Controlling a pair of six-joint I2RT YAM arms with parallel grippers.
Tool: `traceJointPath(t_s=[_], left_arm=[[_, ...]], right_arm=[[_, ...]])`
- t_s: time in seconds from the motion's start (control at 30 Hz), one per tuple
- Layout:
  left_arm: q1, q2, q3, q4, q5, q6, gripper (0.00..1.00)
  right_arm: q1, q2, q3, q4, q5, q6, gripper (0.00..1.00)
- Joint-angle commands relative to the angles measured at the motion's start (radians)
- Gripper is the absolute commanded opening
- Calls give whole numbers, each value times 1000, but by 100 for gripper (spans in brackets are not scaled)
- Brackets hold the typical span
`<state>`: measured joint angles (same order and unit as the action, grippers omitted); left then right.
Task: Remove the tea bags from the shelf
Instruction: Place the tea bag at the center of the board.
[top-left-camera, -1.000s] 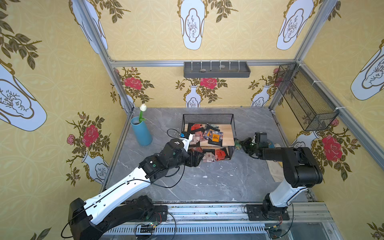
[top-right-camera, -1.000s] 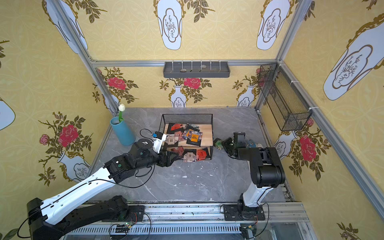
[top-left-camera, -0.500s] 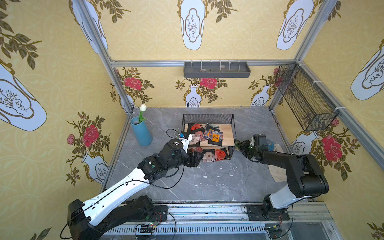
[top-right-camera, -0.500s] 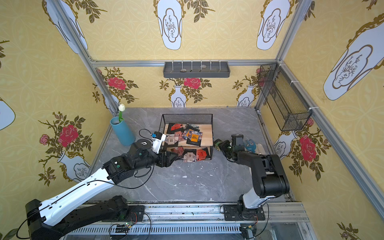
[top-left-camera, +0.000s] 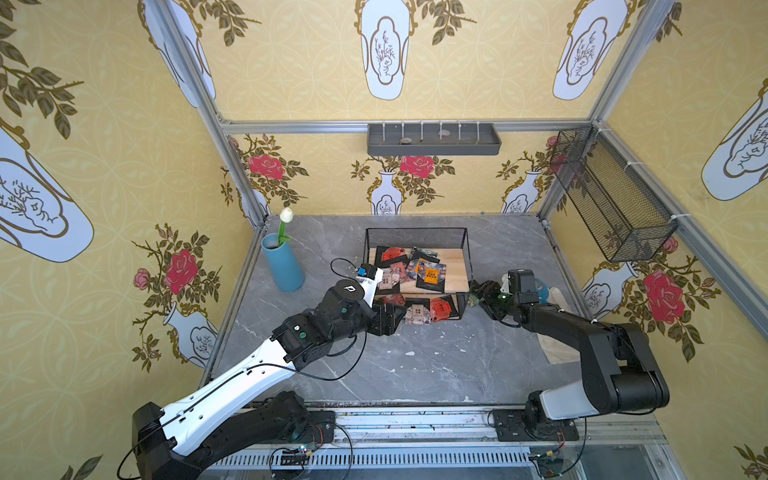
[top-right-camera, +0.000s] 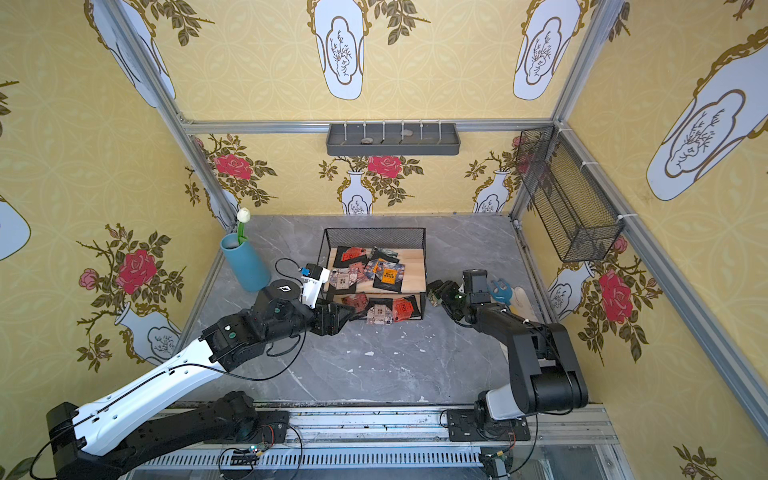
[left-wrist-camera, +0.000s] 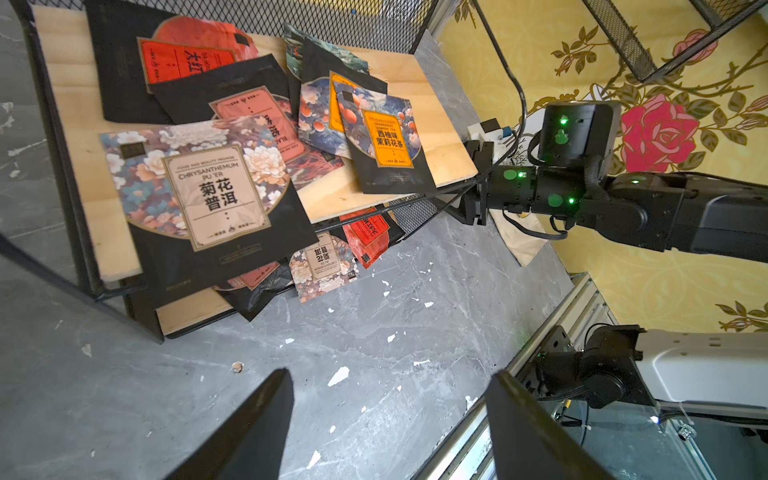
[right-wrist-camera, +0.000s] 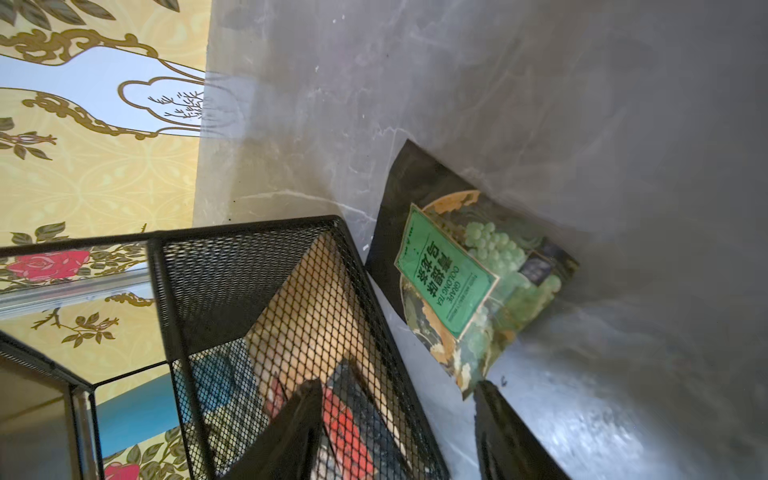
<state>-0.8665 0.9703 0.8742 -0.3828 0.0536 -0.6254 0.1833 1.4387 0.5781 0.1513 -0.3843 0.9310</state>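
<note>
Left tool is wide open and holds nothing, near the front left corner of the shelf. The shelf's long side runs left to right, and its open front faces the arms. On both boards the tea bags lie flat, labels up; some stick out past the lower board. Next, the right tool is open too and holds nothing. A green tea bag lies on the table just beside the shelf's right side, one corner by a tool finger.
</note>
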Motion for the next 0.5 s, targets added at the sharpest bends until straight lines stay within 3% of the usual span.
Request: traceJointPath(t_s=[0.0, 0.3, 0.47], left_arm=[[-1, 3, 7, -4, -7, 12, 82], [-9, 4, 12, -19, -25, 12, 82], [-18, 8, 27, -49, -46, 20, 82]], right_arm=[[0, -31, 4, -49, 4, -30, 65], [0, -166, 8, -159, 26, -70, 66], [5, -272, 35, -278, 66, -130, 71]])
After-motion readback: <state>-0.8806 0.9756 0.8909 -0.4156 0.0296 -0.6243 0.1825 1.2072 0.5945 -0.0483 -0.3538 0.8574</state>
